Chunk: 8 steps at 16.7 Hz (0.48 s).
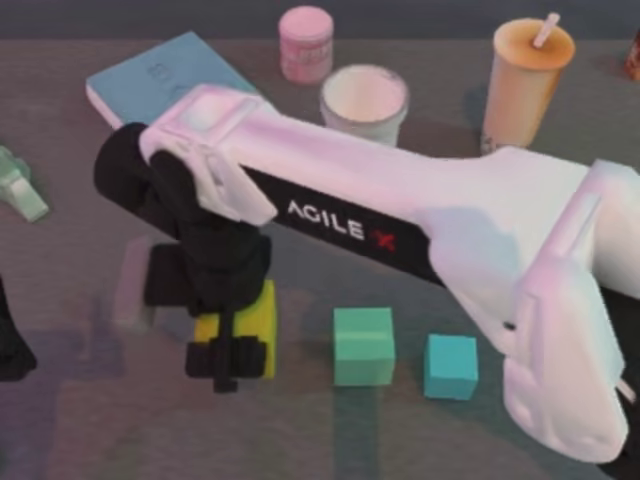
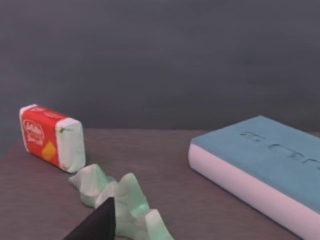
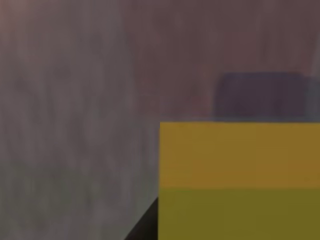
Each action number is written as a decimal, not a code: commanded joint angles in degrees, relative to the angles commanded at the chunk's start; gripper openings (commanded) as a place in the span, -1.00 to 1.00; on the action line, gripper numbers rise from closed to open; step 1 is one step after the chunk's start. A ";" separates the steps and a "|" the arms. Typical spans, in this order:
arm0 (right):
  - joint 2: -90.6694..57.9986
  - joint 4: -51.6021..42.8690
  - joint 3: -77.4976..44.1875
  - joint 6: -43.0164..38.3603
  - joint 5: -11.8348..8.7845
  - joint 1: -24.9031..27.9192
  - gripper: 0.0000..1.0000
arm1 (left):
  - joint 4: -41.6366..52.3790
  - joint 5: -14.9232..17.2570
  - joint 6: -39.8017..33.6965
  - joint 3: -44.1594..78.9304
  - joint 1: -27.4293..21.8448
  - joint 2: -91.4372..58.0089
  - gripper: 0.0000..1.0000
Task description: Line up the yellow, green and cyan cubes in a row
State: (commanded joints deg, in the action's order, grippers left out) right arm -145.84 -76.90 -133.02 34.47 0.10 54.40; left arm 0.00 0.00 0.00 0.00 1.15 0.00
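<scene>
The yellow cube (image 1: pixel 263 318) lies at the left of the row, mostly under my right gripper (image 1: pixel 228 362), which reaches across from the right and is shut on it. In the right wrist view the yellow cube (image 3: pixel 240 170) fills the lower right of the frame, with one dark finger (image 3: pixel 148 227) against its side. The mint green cube (image 1: pixel 363 346) sits on the table to the right of it. Beyond that is the smaller cyan cube (image 1: pixel 450 366). A gap separates each cube from its neighbour. My left arm (image 1: pixel 8 345) is parked at the left edge, its finger (image 2: pixel 100 222) held wide.
A blue book (image 1: pixel 165 75) lies at the back left, with a pale green bottle-like item (image 1: pixel 20 186) near the left edge and a red packet (image 2: pixel 50 139) beyond it. A pink jar (image 1: pixel 306 42), a white cup (image 1: pixel 364 100) and a drink with a straw (image 1: pixel 527 80) stand along the back.
</scene>
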 joint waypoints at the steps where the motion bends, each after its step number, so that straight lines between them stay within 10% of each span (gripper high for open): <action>1: 0.27 2.08 2.44 -0.01 -0.01 0.03 -1.00 | 0.00 0.00 0.00 0.00 0.00 0.00 1.00; 8: 0.68 5.98 6.47 0.06 0.00 0.19 -1.00 | 0.00 0.00 0.00 0.00 0.00 0.00 1.00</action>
State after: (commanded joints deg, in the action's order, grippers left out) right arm -145.16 -70.92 -126.54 34.53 0.10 54.59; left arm 0.00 0.00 0.00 0.00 1.15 0.00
